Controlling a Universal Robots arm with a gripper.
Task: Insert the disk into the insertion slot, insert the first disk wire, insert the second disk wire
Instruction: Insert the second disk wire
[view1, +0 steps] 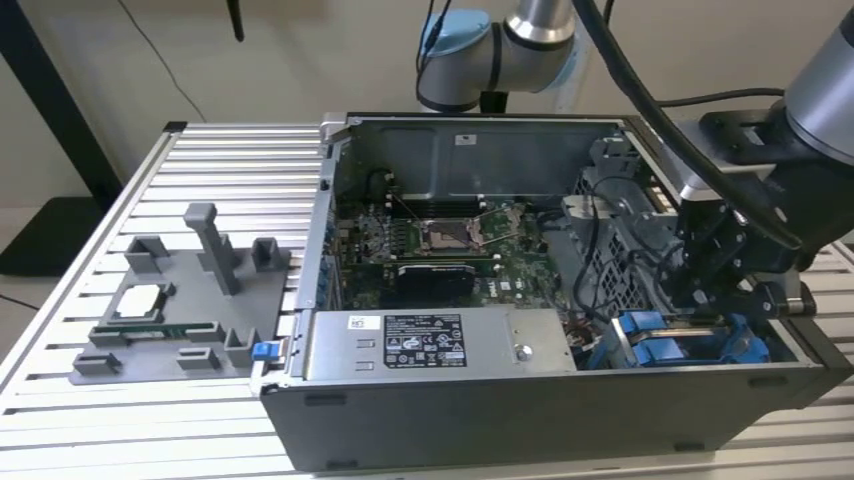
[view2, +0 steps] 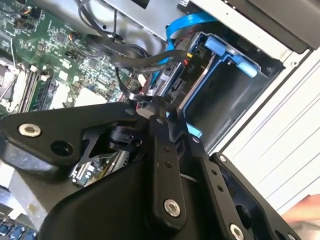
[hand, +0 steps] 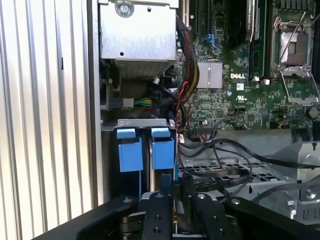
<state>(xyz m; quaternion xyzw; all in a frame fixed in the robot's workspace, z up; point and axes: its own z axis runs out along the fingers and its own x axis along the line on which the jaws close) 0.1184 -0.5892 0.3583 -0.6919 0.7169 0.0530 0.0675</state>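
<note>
Disk (hand: 163, 200) stands on edge in the insertion slot (view2: 220, 95), the grey drive bay in the case corner just beside the power-supply box (view1: 434, 342); in the first wrist view its blue carrier tabs (hand: 147, 152) sit at the bay mouth, so the drive looks seated or close to it; I cannot tell whether it is fully home. Gripper (hand: 172, 220) hovers right over the drive's edge; whether its black fingers (view2: 162, 165) pinch a connector, just the carrier edge or nothing at all I cannot tell. To do this step well, I judge the tool should stay square to the bay and press straight along the slot, keeping the loose black cables (hand: 225, 150) clear of the fingers. The second wrist view shows the bay's open interior and a blue ribbon cable (view2: 185, 25) beside it; the exterior view shows the whole computer case (view1: 534, 400) on the slatted table (view1: 200, 430), with a grey fixture tray (view1: 187, 300) right beside the case.
</note>
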